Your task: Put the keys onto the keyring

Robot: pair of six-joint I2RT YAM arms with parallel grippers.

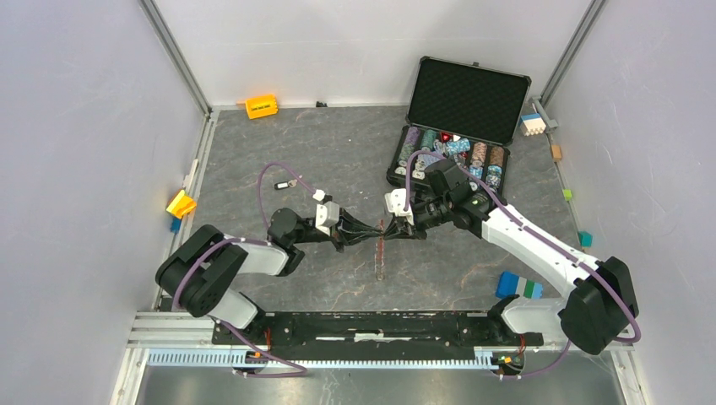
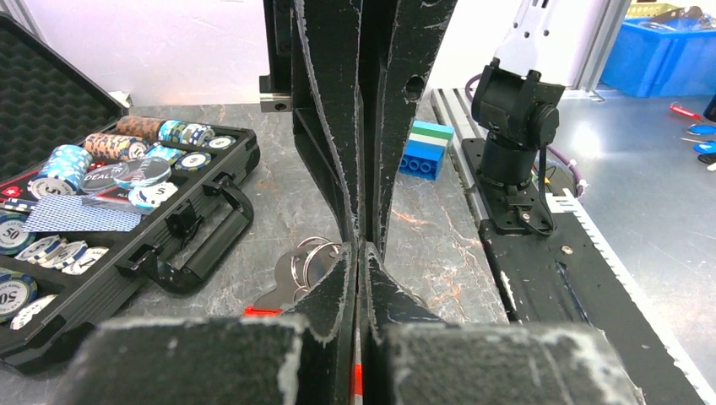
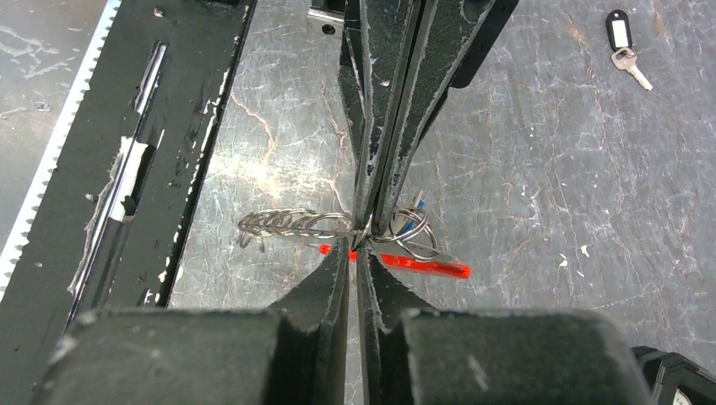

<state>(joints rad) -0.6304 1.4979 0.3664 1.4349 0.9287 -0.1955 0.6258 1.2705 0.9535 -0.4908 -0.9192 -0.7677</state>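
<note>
Keyring (image 3: 291, 224) being clamped over the table (image 1: 321, 152) centre.
It is being pinched by both the left gripper (image 2: 360, 249) and right gripper (image 3: 355, 251), jaws clenched; a tagged key (image 3: 626, 49) is lying well apart, unthreaded.

Open poker-chip case (image 1: 467, 101), orange block (image 1: 261, 106)

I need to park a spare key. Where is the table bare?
Bare: the back stretch between the orange block and the chip case; the near strip along the base rail, left of the blue block. Crowded: the centre, where left tool and right tool meet on the keyring.
</note>
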